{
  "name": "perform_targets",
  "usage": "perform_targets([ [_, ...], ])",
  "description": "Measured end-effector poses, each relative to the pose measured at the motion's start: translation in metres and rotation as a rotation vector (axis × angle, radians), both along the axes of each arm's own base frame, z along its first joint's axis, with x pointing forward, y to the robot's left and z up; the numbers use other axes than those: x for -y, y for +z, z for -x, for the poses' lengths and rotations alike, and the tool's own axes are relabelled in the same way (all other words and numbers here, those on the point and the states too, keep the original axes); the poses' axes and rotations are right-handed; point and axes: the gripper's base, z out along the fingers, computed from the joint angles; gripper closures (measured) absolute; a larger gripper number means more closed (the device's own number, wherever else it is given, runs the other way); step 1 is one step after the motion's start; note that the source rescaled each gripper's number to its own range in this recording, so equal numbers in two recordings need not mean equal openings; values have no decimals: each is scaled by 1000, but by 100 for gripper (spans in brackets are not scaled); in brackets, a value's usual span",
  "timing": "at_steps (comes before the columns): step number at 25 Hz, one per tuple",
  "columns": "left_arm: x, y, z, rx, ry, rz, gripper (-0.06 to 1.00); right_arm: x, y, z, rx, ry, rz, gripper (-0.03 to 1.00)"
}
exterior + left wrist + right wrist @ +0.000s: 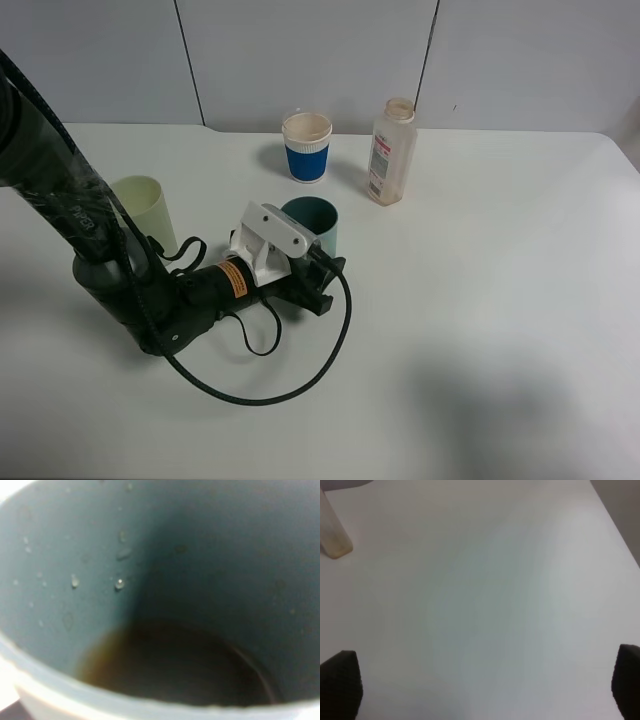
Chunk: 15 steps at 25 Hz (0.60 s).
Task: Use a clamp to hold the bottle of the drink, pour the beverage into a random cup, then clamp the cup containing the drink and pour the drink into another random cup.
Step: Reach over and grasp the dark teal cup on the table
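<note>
Clamping the teal cup (322,222) of brown drink (175,670), the left jaws are closed while the right jaws stand apart.

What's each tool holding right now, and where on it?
Left tool is shut on the teal-green plastic tumbler, on its wall nearest the arm; exact contact hidden. Right tool open, empty.

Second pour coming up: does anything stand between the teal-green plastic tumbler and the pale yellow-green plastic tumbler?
No other object. Only the left arm, black body and cable, lies between the teal-green plastic tumbler and the pale yellow-green plastic tumbler; the blue-sleeved paper cup and clear plastic bottle stand behind, off that line.
</note>
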Motion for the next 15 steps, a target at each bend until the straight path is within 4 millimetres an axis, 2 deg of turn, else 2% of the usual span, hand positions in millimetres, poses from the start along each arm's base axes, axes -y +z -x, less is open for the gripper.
perform_targets([
  [15, 1, 5, 0, -1, -10, 5, 94, 0, 0, 0, 0, 0, 0, -3],
])
